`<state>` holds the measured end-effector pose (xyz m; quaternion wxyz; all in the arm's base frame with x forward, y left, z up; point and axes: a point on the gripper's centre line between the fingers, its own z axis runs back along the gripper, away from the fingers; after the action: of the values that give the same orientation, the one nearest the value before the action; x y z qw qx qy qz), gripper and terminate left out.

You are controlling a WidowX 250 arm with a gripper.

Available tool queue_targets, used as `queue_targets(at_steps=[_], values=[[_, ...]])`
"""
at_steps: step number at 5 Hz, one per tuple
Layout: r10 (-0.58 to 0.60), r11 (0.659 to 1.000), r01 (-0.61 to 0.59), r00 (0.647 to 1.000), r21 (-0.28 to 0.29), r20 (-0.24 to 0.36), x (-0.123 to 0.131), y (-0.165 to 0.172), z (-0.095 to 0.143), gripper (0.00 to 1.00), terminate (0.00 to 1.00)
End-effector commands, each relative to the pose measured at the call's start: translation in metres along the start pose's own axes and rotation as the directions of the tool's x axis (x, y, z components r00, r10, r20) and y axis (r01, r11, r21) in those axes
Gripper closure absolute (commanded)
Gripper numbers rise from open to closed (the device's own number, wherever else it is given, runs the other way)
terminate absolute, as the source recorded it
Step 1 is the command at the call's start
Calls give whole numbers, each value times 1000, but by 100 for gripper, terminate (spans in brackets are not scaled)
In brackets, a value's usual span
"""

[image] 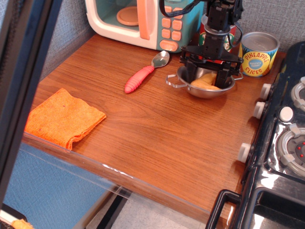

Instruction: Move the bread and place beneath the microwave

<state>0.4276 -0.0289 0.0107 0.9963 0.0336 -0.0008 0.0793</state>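
An orange cloth (64, 118) lies at the left of the wooden table (157, 138). The microwave (143, 21) stands at the back edge. A red-handled spoon (144, 73) lies in front of it. Right of the spoon, a metal bowl (206, 86) holds the bread (208, 81). The gripper (208, 71) reaches into the bowl, jaws wide apart on either side of the bread; firm contact cannot be confirmed. A pineapple can (258, 54) stands at the far right.

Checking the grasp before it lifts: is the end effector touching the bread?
Cannot tell. The only view shows the end effector straddling the bread in the metal bowl, but the contact surfaces are hidden.
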Motion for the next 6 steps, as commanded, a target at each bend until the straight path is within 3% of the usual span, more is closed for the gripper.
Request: queue_targets(at_steps=[1,3,4,6], values=[[-38,998,40,999,-57,36,-8,-8,20,100,0],[-26,973,60,988,-222,155,6,0,89,100,0],[1,970,46,981,-237,193,8,25,115,100,0],[79,991,-57,980,-121,180,12,118,107,100,0]])
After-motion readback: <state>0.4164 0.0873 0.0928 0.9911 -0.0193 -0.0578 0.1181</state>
